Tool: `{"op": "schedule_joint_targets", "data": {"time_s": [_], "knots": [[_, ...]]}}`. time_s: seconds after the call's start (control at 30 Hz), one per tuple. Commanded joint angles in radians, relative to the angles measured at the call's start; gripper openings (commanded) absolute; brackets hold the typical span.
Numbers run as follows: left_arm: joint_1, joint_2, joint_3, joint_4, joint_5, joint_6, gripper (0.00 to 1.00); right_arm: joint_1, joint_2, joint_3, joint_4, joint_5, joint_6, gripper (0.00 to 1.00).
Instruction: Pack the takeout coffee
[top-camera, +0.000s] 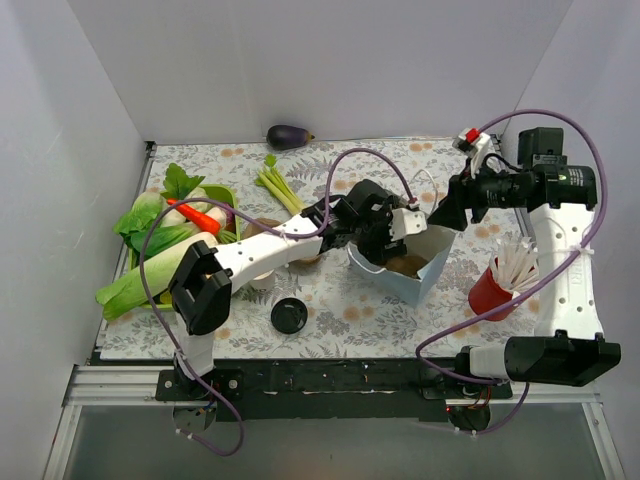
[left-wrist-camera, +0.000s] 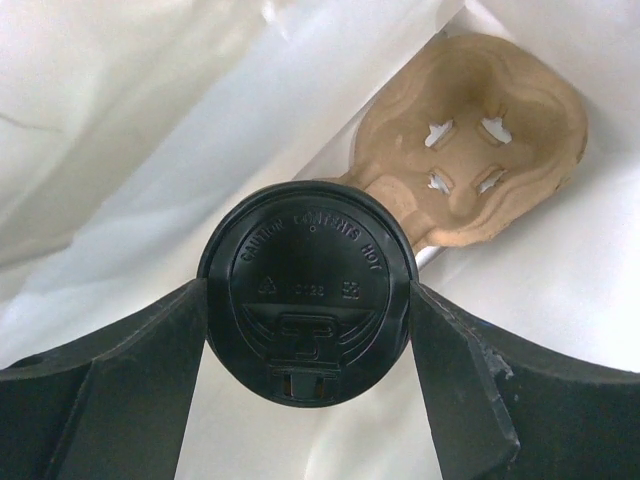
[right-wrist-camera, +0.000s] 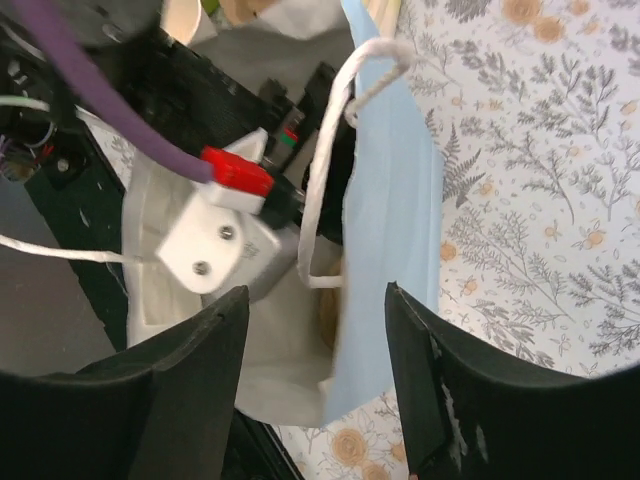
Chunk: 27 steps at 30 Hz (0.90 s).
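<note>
The takeout coffee (left-wrist-camera: 308, 290) shows from above in the left wrist view as a black dome lid; its white cup is hidden beneath. My left gripper (left-wrist-camera: 310, 300) is shut on it, one finger on each side of the lid, and holds it inside the light blue paper bag (top-camera: 415, 272), above a brown pulp cup carrier (left-wrist-camera: 470, 150) on the bag's floor. In the top view my left gripper (top-camera: 375, 238) reaches into the bag's mouth. My right gripper (right-wrist-camera: 315, 290) is open, its jaws astride the bag's blue wall (right-wrist-camera: 395, 200) at the rim; it also shows in the top view (top-camera: 443, 214).
A loose black lid (top-camera: 288, 315) lies in front of the left arm, with a white cup (top-camera: 262, 280) partly hidden beside it. A red cup with straws (top-camera: 495, 285) stands right of the bag. Greens and carrots (top-camera: 170, 235) lie left, an aubergine (top-camera: 289, 136) at the back.
</note>
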Motion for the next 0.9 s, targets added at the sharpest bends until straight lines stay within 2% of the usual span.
{"op": "schedule_joint_targets", "data": {"time_s": [0.0,0.27,0.5,0.87], "knots": [[-0.008,0.063,0.055,-0.124,-0.002,-0.046,0.0,-0.053,-0.018,0.091,-0.052,-0.109,0.043,0.67],[-0.008,0.109,0.103,-0.167,-0.016,-0.07,0.0,-0.151,-0.021,0.161,-0.052,-0.21,0.043,0.68],[-0.008,0.136,0.121,-0.201,-0.039,-0.118,0.0,-0.189,-0.004,0.191,-0.049,-0.258,0.057,0.68],[-0.001,0.167,0.126,-0.224,-0.033,-0.231,0.0,-0.215,-0.047,0.109,0.075,-0.313,0.155,0.67]]}}
